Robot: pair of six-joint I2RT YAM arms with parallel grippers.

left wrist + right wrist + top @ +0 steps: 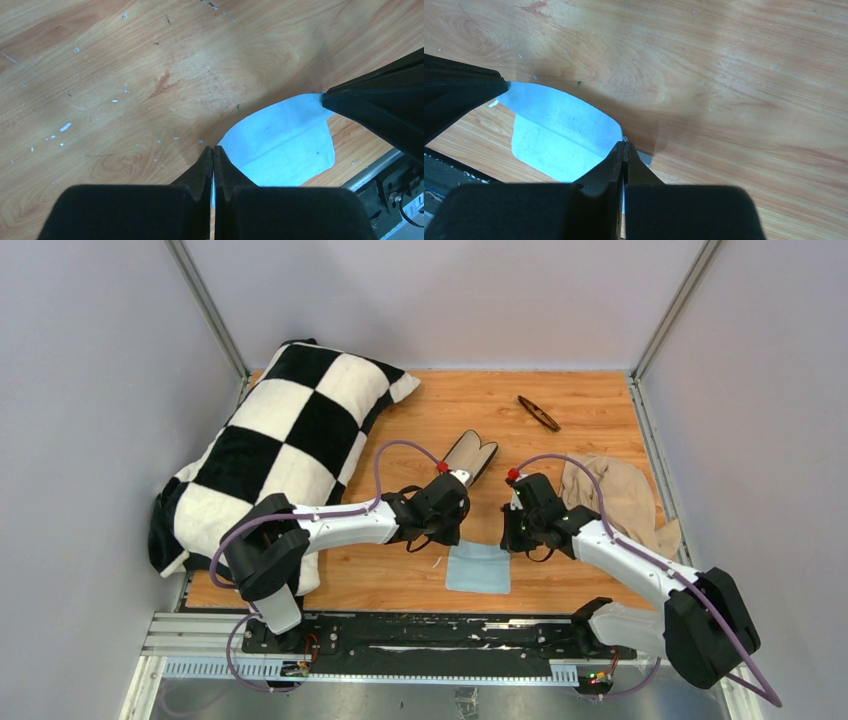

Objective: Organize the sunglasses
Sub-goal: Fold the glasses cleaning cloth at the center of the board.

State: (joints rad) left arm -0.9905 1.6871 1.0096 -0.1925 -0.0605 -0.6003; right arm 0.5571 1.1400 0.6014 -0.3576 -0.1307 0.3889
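Note:
The sunglasses (538,412) lie folded on the wood at the back, just right of centre, away from both grippers. The black case (470,457) lies open, its beige lining up, just beyond my left wrist. The light blue cloth (478,568) is held between the arms. My left gripper (450,539) is shut on the cloth's far left corner. In the left wrist view (213,148) the cloth (282,145) runs to the right. My right gripper (513,542) is shut on the far right corner. In the right wrist view (624,144) the cloth (559,130) sags to the left.
A black-and-white checkered pillow (290,450) fills the left side of the table. A crumpled beige cloth (615,495) lies on the right, behind my right arm. A black rail (420,635) runs along the near edge. Grey walls close in on three sides.

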